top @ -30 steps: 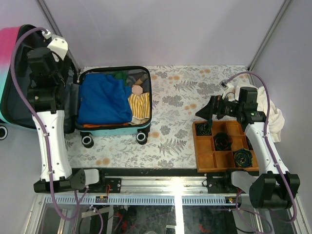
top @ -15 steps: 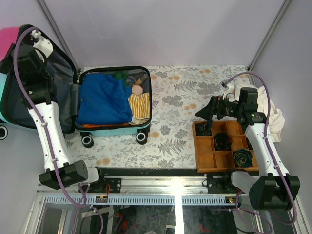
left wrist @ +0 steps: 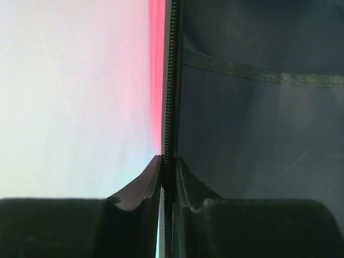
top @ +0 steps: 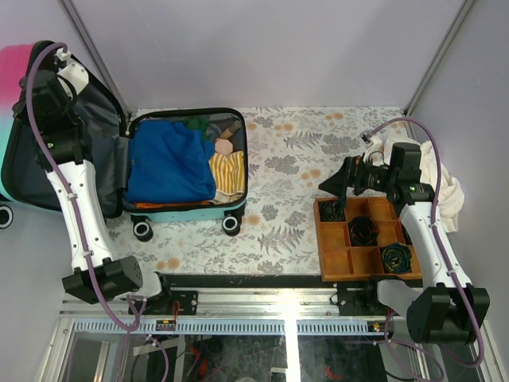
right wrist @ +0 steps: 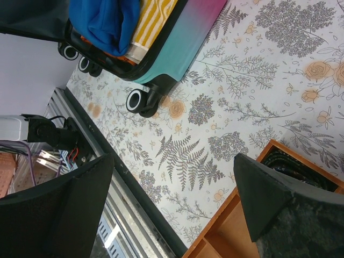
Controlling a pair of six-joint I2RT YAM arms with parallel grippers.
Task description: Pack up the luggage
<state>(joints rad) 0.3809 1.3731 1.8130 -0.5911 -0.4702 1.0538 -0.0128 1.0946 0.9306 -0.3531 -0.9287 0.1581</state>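
The luggage (top: 187, 209) lies open on the table, its base half filled with a blue garment (top: 167, 163) and a yellow striped cloth (top: 228, 171). Its lid (top: 24, 171) stands raised at the far left, pink-to-teal outside and dark grey inside. In the left wrist view my left gripper (left wrist: 169, 158) is shut on the lid's zipper rim (left wrist: 171, 80), with the pink shell (left wrist: 156, 64) on one side and the lining (left wrist: 258, 134) on the other. My right gripper (top: 336, 197) hangs open and holds nothing, above the far-left corner of the wooden tray (top: 322, 239).
The tray holds coiled black cables (top: 364, 229) in some compartments. A white cloth (top: 445, 191) is bunched at the right wall. The right wrist view shows the luggage wheels (right wrist: 141, 99), flowered tabletop (right wrist: 188, 156) and tray corner (right wrist: 252, 215). Walls close in on three sides.
My left arm swung further left to the raised lid and its jaws closed on the lid's rim. The right arm and the luggage contents have not moved.
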